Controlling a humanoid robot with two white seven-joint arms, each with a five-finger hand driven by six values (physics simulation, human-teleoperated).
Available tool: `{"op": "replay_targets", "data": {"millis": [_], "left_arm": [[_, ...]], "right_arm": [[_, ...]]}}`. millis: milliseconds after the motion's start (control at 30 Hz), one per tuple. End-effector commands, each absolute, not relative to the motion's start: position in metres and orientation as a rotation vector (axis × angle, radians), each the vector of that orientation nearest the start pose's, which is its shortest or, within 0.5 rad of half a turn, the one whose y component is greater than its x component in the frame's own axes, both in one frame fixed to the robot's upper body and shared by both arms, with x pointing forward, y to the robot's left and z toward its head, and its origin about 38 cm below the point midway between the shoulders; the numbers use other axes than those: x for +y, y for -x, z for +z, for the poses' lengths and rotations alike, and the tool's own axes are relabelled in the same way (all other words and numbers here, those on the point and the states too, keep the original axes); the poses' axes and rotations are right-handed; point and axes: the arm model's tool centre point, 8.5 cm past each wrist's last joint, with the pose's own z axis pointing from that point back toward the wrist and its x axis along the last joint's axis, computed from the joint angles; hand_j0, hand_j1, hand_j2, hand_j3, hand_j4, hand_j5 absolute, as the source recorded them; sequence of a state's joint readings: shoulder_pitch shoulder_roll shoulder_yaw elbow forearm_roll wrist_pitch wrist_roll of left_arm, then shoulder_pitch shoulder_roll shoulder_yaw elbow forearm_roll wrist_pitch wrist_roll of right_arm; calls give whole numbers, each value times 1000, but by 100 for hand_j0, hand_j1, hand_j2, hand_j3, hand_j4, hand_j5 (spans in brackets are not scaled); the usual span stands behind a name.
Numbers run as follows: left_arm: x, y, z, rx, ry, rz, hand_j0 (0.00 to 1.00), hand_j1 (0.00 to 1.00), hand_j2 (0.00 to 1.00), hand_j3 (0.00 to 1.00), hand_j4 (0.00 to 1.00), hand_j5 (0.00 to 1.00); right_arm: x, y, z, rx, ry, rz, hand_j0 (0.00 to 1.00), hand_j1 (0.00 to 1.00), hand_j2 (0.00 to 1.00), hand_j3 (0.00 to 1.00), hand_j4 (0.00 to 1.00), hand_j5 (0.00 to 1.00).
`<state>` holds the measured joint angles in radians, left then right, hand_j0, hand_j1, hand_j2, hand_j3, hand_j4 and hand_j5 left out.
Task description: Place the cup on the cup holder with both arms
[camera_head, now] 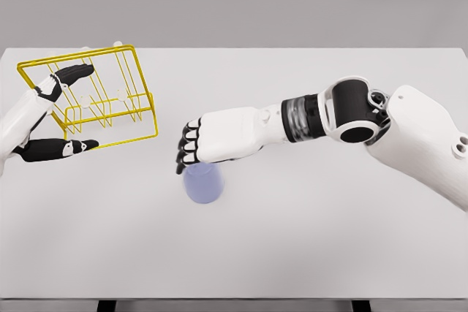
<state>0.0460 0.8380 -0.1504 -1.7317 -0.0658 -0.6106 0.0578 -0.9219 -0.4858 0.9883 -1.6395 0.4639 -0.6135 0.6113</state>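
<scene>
At the far left the left hand (51, 118) reaches in from the picture's edge, white with black fingers. Its fingers are spread wide around the near end of the holder (95, 96), a yellow wire rack: one finger lies up among the top wires, and the thumb stretches out low along the bottom rail. The hand appears to grip the rack between them, though exact contact is hard to make out. The holder stands turned at an angle on the rear left part of the bench (307, 253), a plain pale surface that fills most of the view.

Toward the middle, well apart from the holder, the cup (203, 183) stands upside down on the bench. It is pale blue and translucent, and only its rounded lower part shows below the right hand (201, 144).

That hand comes in from the right on a long white arm with a black elbow joint. It sits palm down over the cup's top, fingers curled downward at the cup's left side. Whether the fingers truly close on the cup cannot be told from here.
</scene>
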Motion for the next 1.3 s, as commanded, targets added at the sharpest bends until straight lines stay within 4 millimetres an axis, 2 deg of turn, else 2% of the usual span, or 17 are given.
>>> {"op": "replay_targets", "data": {"millis": [0,167,267,333,400,467,500,567,633,700,733,833,933,967,1067,1133,1267], "left_arm": [[352,-326,206,-2045,-323,-1117,100,100,100,100,100,100],[352,-326,206,-2045,-323,-1117,100,100,100,100,100,100],[352,-326,206,-2045,-323,-1117,100,100,100,100,100,100],[352,-326,206,-2045,-323,-1117,100,100,100,100,100,100],[352,-326,206,-2046,-323,-1117,100,100,100,100,100,100],[352,-326,206,-2046,-323,-1117,100,100,100,100,100,100],[352,-326,206,-2046,-323,-1117,100,100,100,100,100,100],[352,-326,206,-2045,-325,-1122,100,100,100,100,100,100],[358,-328,215,-2031,-352,-1176,100,100,100,100,100,100],[359,-329,220,-2027,-363,-1203,100,100,100,100,100,100],[364,-332,234,-2021,-400,-1264,100,100,100,100,100,100],[370,-339,265,-2028,-475,-1364,100,100,100,100,100,100],[367,-346,294,-2000,-510,-1517,100,100,100,100,100,100],[366,-347,301,-1969,-507,-1578,100,100,100,100,100,100],[354,-354,300,-1848,-445,-1754,100,100,100,100,100,100],[345,-356,298,-1778,-390,-1848,100,100,100,100,100,100],[322,-361,289,-1648,-255,-2020,100,100,100,100,100,100]], "right_arm": [[-74,-388,240,1680,-106,-2651,92,92,92,92,92,92],[-72,-386,244,1678,-112,-2635,92,92,92,92,92,92],[-71,-385,250,1682,-124,-2616,97,97,97,97,97,97],[-73,-388,266,1724,-158,-2581,97,97,97,97,97,97],[-81,-393,297,1821,-241,-2506,99,99,99,99,99,99],[-114,-408,344,2028,-337,-2407,100,100,100,100,100,100],[-149,-419,368,2131,-461,-2371,100,100,100,100,100,100],[-227,-431,382,2343,-631,-2351,100,100,100,100,100,100],[-257,-424,367,2434,-679,-2349,100,100,100,100,100,100],[-268,-421,350,2441,-677,-2408,100,100,100,100,100,100],[-276,-420,352,2466,-707,-2392,100,100,100,100,100,100],[-279,-405,349,2436,-712,-2395,100,100,100,100,100,100],[-277,-392,325,2461,-649,-2425,100,100,100,100,100,100],[-280,-387,299,2481,-597,-2493,100,100,100,100,100,100],[-289,-373,255,2701,-529,-2460,100,100,100,100,100,100],[-308,-374,259,2732,-652,-2442,100,100,100,100,100,100],[-306,-374,257,2720,-650,-2455,100,100,100,100,100,100]]}}
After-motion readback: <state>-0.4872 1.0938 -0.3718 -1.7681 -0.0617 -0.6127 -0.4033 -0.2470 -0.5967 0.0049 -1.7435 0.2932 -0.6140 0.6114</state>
